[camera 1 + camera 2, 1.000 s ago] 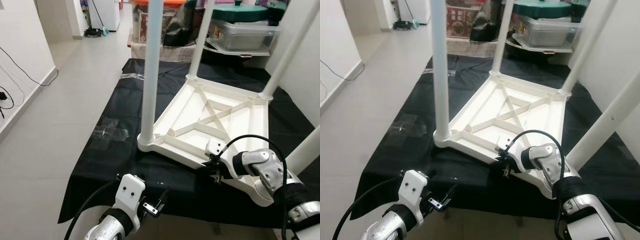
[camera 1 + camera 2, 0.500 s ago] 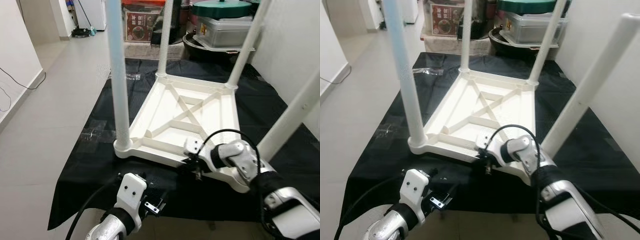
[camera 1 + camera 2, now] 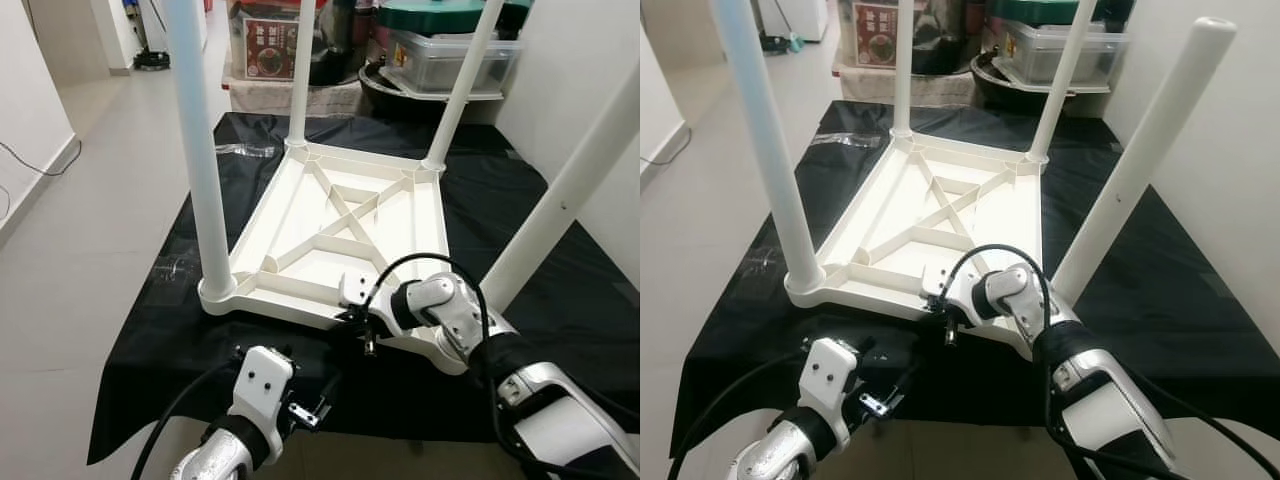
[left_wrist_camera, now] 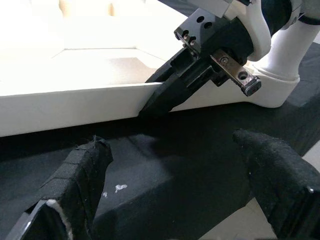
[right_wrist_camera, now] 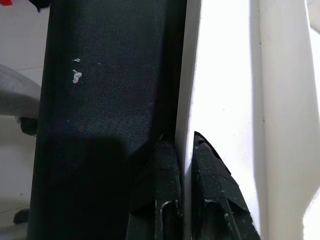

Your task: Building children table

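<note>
Left end effector (image 3: 318,398): padded black fingers (image 4: 80,172) spread, hovering above black cloth (image 3: 190,330), just short of table rim. White plastic children table (image 3: 345,235) upside down on cloth, ribbed X-braced underside, round smooth legs (image 3: 195,140) upright. Right end effector (image 5: 181,165): fingers pinching thin near rim.
</note>
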{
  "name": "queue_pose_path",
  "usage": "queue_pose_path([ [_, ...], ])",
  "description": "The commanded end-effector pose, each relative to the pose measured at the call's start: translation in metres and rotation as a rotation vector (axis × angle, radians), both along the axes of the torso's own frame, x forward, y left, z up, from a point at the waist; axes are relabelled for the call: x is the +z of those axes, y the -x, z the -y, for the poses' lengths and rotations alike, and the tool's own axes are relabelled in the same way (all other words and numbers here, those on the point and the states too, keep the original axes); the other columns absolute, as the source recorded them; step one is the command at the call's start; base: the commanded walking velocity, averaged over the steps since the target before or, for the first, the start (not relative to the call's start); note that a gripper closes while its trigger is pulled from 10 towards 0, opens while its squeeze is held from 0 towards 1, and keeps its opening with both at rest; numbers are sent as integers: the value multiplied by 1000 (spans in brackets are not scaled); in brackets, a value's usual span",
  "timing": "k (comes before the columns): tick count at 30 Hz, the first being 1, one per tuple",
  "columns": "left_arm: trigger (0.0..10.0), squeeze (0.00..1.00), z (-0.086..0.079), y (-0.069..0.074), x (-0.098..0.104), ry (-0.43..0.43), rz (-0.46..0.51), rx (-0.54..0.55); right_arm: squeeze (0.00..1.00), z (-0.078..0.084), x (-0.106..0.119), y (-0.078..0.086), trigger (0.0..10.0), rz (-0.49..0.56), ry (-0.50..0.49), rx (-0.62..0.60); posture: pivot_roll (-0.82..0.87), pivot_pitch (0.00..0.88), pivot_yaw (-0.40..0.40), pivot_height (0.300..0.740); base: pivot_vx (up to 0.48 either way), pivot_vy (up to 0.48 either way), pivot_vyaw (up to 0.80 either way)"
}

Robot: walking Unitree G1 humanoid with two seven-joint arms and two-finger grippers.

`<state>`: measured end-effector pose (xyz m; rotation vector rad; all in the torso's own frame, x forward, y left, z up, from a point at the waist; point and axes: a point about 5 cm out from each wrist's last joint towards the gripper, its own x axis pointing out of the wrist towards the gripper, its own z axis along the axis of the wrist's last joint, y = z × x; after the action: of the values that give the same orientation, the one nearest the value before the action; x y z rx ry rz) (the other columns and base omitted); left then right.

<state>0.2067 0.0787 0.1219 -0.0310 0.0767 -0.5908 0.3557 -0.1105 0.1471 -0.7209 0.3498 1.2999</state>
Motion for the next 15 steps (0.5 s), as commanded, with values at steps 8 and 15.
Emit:
queue_pose_path([
  [8,10000,0,1,1,-4,9,-15,1,0,5,12,9,0,18,43,228,109,51,-89,740,0,0,0],
  [15,10000,0,0,2,-5,3,-18,-7,0,30,18,8,0,26,40,201,107,43,-75,740,0,0,0],
])
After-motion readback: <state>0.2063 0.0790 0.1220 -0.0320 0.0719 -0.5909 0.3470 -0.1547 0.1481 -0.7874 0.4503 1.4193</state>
